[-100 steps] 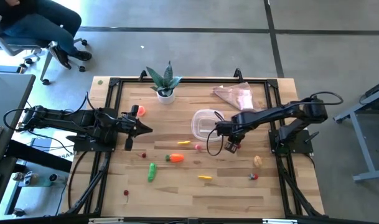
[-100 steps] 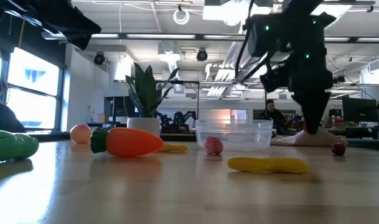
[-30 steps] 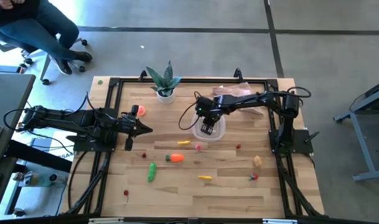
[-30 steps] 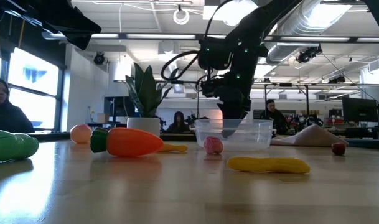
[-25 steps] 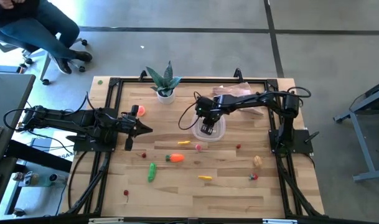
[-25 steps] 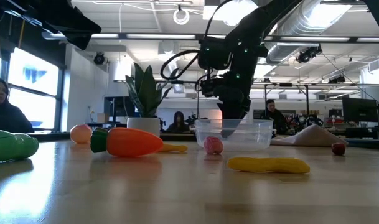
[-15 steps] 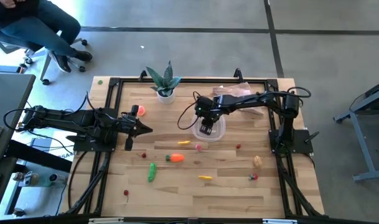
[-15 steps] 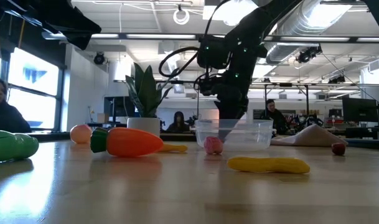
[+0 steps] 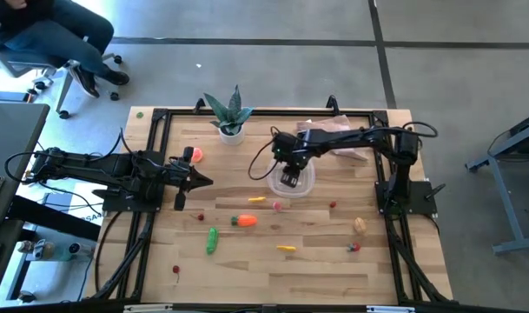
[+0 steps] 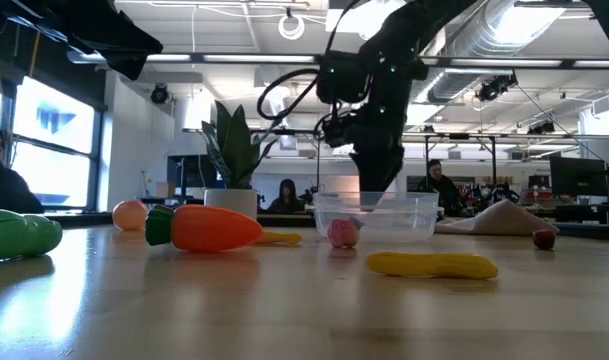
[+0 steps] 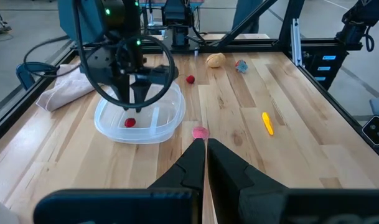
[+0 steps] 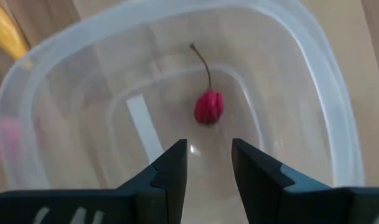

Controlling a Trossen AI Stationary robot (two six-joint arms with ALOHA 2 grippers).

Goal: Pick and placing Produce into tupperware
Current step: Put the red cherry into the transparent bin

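While the right claw (image 9: 287, 180) hangs over the tupperware (image 9: 292, 176), high view hides its contents; left claw (image 9: 201, 181) waits well apart. Low view: wall blurs the inside. Left wrist: own fingers together, cherry (image 11: 130, 122) inside tub. Right wrist: fingers apart, empty, likely just released.

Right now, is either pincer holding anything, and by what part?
Nothing is held. The right pincer is open above the container, with the cherry lying loose inside. The left pincer is shut on nothing.
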